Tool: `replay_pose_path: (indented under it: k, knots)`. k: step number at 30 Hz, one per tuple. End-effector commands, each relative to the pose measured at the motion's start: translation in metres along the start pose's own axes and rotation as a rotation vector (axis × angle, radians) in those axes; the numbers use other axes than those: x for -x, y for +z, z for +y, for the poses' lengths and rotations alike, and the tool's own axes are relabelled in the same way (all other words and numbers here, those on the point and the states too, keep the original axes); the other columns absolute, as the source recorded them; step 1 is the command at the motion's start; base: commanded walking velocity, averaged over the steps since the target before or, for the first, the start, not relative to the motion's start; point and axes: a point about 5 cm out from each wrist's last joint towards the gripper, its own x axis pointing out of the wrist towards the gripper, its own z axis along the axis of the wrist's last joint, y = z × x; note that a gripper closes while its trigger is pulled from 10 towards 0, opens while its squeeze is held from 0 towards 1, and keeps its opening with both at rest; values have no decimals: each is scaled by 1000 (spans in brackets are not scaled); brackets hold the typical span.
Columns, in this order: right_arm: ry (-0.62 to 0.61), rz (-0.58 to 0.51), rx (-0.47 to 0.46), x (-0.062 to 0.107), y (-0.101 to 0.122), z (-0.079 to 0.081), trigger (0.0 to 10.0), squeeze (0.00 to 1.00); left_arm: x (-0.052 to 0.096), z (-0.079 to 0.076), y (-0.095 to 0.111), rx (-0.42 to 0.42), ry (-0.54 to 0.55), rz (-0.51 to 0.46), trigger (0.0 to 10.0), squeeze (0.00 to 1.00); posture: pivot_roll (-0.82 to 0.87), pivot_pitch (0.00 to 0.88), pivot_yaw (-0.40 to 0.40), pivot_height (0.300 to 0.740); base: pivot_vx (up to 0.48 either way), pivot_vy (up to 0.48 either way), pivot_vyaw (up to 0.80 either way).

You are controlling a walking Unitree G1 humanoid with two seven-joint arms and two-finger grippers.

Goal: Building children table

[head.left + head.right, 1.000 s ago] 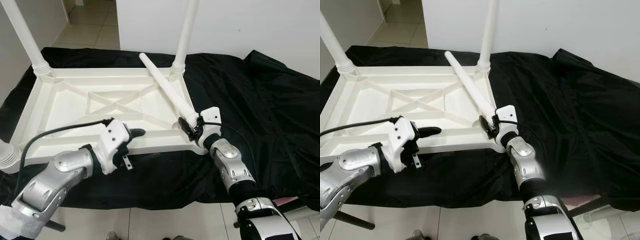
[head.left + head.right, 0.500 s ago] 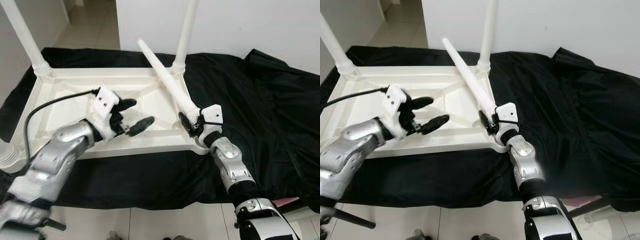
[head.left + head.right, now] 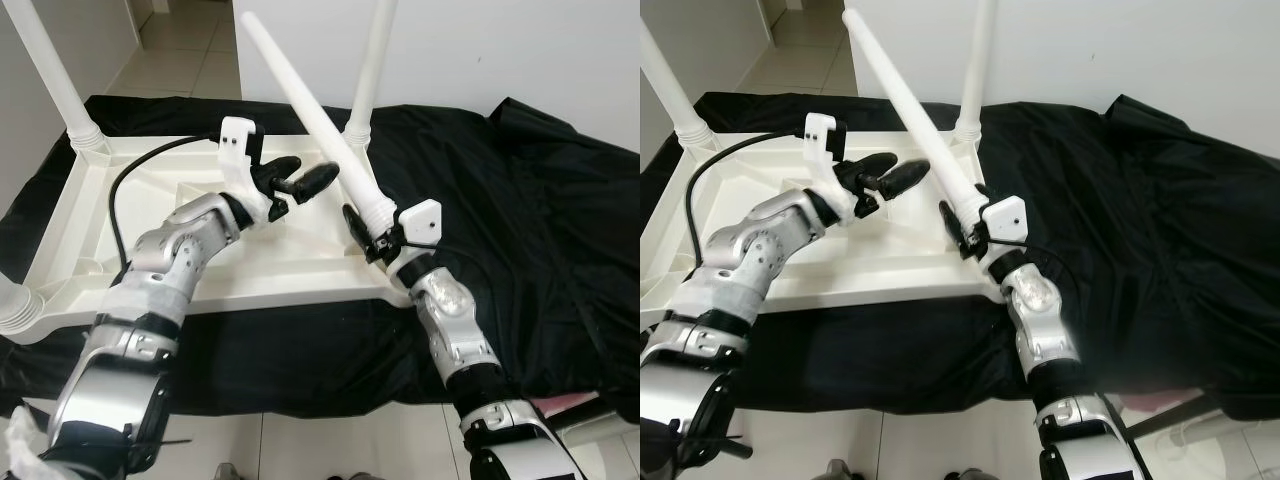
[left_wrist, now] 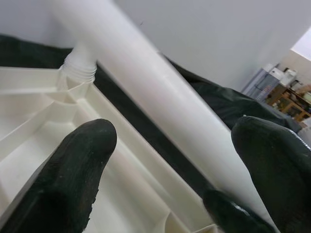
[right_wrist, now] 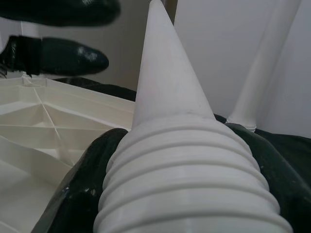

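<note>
White plastic loose leg [image 3: 305, 100] clenched in my right tool [image 3: 368, 238]; left tool [image 3: 300, 182] released beside it; next I seat it in the upturned white tabletop [image 3: 150, 215].

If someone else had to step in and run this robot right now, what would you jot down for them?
Right gripper: shut on the loose leg at its threaded end, leg tilted up over the tabletop.
Left gripper: open, beside the leg's shaft, not gripping.
Upturned tabletop lies on the black cloth.
Done: three legs stand in corners, far left, far right, near left.
Left: thread the loose leg into the near right corner.
</note>
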Motion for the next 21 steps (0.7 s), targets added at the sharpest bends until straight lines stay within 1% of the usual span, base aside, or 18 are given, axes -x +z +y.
replay_pose_path:
  k: [1,2,3,5,9,11,13,15,18,19,20,21]
  knots:
    - [0,-39,17,-1,6,-1,10000,0,1,3,-5,33,11,18,10000,0,-33,58,-15,740,0,0,0]
    - [6,-48,19,-2,8,0,10000,0,-2,4,-6,61,30,28,10000,0,-34,57,-14,740,0,0,0]
    - [20,-56,20,-2,9,2,10000,0,-6,6,-5,124,49,25,10000,0,-32,55,-16,740,0,0,0]
    - [45,-70,35,-3,11,6,10000,0,-10,7,-3,177,64,30,10000,0,-30,55,-18,740,0,0,0]
    - [52,-74,40,-3,11,8,10000,0,-13,10,-2,200,80,37,10000,0,-28,56,-17,740,0,0,0]
    - [79,-77,47,-4,11,12,10000,0,-18,10,4,249,83,15,10000,0,-23,58,-18,740,0,0,0]
    - [79,-77,47,-4,11,12,10000,0,-18,10,4,249,83,15,10000,0,-23,58,-18,740,0,0,0]
    - [103,-78,55,-4,10,16,10000,0,-20,9,8,280,77,-6,10000,0,-25,59,-15,740,0,0,0]
    - [114,-72,56,-3,9,18,10000,0,-21,10,12,299,79,-23,10000,0,-24,59,-15,740,0,0,0]
    - [129,-65,53,-1,7,22,10000,0,-22,12,20,344,85,-57,10000,0,-25,59,-11,740,0,0,0]
    - [129,-65,53,-1,7,22,10000,0,-22,12,20,344,85,-57,10000,0,-25,59,-11,740,0,0,0]
    - [134,-61,54,1,6,24,10000,0,-22,14,24,365,91,-74,10000,0,-27,59,-10,740,0,0,0]
